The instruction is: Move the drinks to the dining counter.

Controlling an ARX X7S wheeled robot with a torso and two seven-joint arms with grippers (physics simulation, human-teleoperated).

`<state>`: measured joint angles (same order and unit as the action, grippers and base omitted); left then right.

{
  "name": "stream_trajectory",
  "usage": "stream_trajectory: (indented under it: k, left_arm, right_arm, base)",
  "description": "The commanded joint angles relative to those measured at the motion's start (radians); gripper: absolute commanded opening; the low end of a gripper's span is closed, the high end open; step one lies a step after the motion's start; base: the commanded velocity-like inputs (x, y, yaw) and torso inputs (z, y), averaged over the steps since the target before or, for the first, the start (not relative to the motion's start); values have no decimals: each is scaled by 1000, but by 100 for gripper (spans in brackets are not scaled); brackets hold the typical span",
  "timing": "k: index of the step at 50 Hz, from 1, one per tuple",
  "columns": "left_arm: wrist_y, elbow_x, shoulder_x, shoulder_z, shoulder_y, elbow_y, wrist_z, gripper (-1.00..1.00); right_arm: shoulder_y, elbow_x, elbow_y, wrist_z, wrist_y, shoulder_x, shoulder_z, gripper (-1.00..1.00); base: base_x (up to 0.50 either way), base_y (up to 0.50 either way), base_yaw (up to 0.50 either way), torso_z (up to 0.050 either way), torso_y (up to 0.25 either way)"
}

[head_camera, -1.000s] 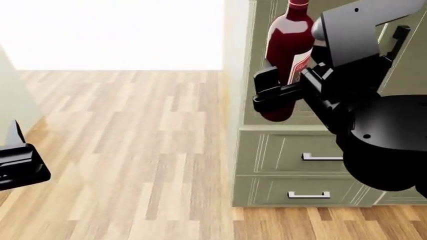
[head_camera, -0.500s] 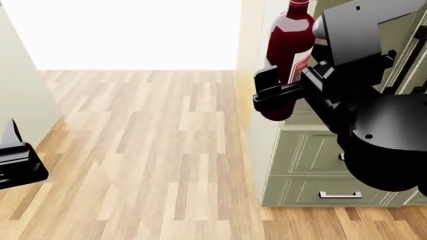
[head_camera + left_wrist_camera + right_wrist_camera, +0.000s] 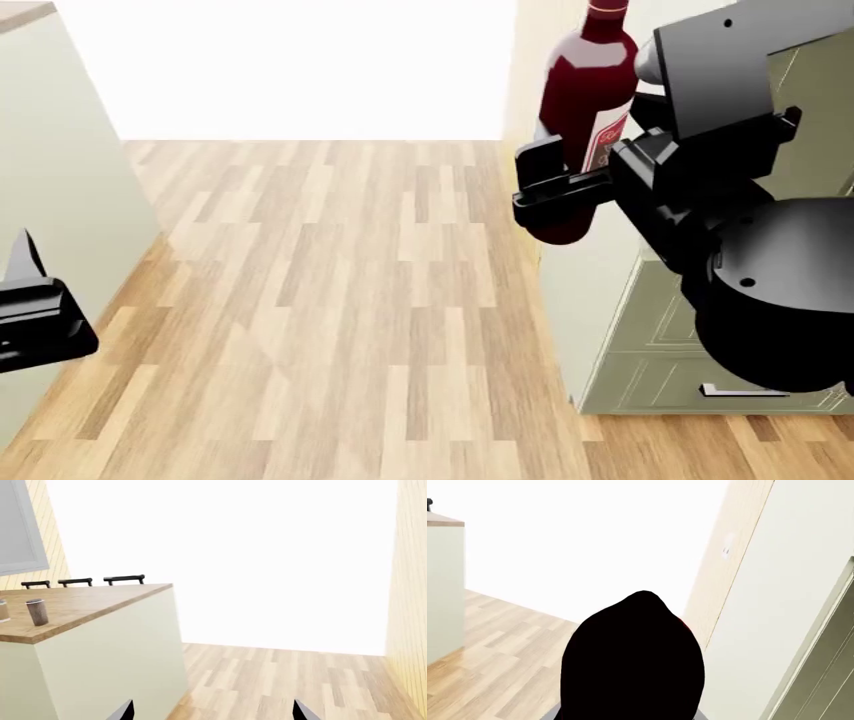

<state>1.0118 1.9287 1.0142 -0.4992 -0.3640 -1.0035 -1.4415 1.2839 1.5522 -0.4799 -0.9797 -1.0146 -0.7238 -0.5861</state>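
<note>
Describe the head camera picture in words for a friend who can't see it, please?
The robot's right gripper holds a tall dark-red wine bottle upright by its lower body, above a light wood-plank floor. Pale green cabinet drawers stand beside that arm, the black left gripper shows at the opposite edge next to the pale side of a counter, and the background is blank white.

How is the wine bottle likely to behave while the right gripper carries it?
The bottle is tall and gripped low on its body by the right gripper, so it may tip or sway. It looks glossy like glass: probably stiff, slippery and fragile if dropped.
</note>
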Motion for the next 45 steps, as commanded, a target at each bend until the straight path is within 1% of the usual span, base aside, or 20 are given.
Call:
stream_trajectory:
  k: [1, 11, 14, 17, 32, 45]
  left_arm:
    - [-6, 4, 8, 11, -13, 2, -2, 100]
    - [-4, -2, 8, 16, -16, 4, 2, 100]
    - [5, -12, -6, 8, -2, 3, 10, 100]
    - [-1, -10, -1, 26, -17, 3, 4, 100]
    - [9, -22, -11, 14, -3, 3, 14, 100]
    - [0, -4, 3, 2, -5, 1, 10, 100]
  right_arm:
    - [23, -16, 2, 6, -15, 6, 1, -100]
    - [22, -22, 3, 10, -14, 6, -5, -100]
    - [19, -18, 2, 9, -11, 3, -4, -100]
    - [21, -19, 2, 9, -12, 3, -5, -100]
    - [20, -24, 4, 18, -8, 2, -12, -100]
    - [28, -26, 11, 19, -10, 8, -19, -100]
  base:
    - [-1, 500, 0, 0, 0]
    - [-1, 500, 0, 0, 1]
    - [-1, 500, 0, 0, 0]
    - [-1, 500, 0, 0, 0]
    - [-1, 500, 0, 1, 1]
    - [-1, 500, 0, 0, 0]
